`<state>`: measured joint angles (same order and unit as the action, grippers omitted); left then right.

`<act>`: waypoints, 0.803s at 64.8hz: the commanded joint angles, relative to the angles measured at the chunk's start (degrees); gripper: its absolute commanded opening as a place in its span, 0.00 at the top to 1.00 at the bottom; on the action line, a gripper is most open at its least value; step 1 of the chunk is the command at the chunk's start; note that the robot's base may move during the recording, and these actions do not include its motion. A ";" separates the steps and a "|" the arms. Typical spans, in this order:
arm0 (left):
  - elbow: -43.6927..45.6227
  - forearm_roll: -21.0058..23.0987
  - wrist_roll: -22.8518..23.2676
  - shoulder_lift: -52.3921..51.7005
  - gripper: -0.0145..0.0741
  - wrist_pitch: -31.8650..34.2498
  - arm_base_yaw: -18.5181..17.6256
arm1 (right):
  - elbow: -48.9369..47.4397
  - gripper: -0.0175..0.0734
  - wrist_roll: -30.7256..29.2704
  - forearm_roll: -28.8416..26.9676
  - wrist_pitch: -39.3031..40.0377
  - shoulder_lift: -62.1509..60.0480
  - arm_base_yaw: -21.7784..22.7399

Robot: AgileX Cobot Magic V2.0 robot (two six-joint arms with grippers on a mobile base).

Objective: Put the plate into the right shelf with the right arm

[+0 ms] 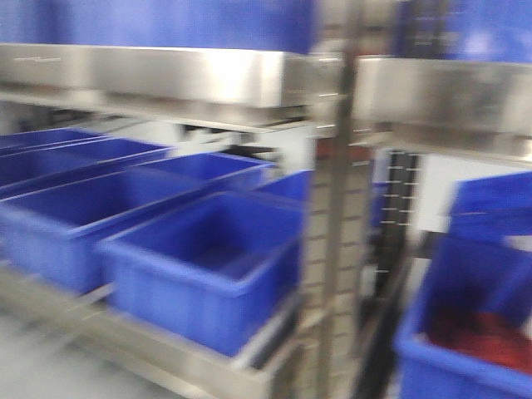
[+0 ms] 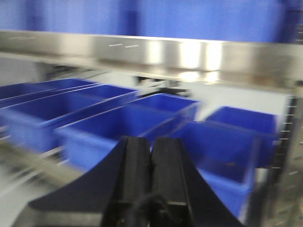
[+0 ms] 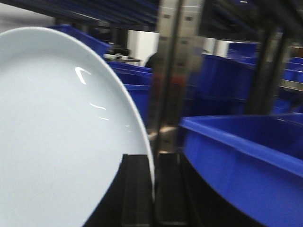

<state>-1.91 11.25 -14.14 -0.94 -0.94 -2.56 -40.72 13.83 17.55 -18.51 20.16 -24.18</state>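
Right gripper (image 3: 153, 165) on half-visible plate (image 3: 57, 132); shelf (image 3: 170, 71) blurry.

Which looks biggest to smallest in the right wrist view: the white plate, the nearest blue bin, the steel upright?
1. white plate, filling the left half.
2. nearest blue bin, lower right.
3. steel upright, centre.
The plate is nearest the camera, so true sizes are unsure.

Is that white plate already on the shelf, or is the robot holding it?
Held, not shelved: the right end effector pinches the rim of the plate, beside a blue bin.
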 commanded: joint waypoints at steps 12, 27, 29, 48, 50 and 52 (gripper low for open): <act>-0.49 0.12 0.14 -0.58 0.89 4.82 -0.02 | -1.75 0.75 -0.34 1.07 5.22 0.58 0.29; -0.39 0.12 0.14 -0.58 0.89 4.82 0.10 | -1.75 0.75 -0.34 1.07 5.22 0.58 0.29; -0.39 0.12 0.14 -0.58 0.89 4.82 0.36 | -1.75 0.75 -0.34 1.07 5.22 0.58 0.29; -0.28 0.12 0.14 -0.58 0.89 4.90 0.45 | -1.75 0.75 -0.34 1.07 5.22 0.58 0.29; -0.28 0.12 0.14 -0.58 0.89 4.90 0.45 | -1.75 0.75 -0.34 1.07 5.22 0.58 0.29; -0.28 0.12 0.14 -0.58 0.89 4.90 0.45 | -1.75 0.75 -0.34 1.07 5.22 0.58 0.29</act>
<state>-1.91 11.25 -14.14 -0.94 -0.94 -2.31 -40.72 13.81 17.55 -18.51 20.16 -24.18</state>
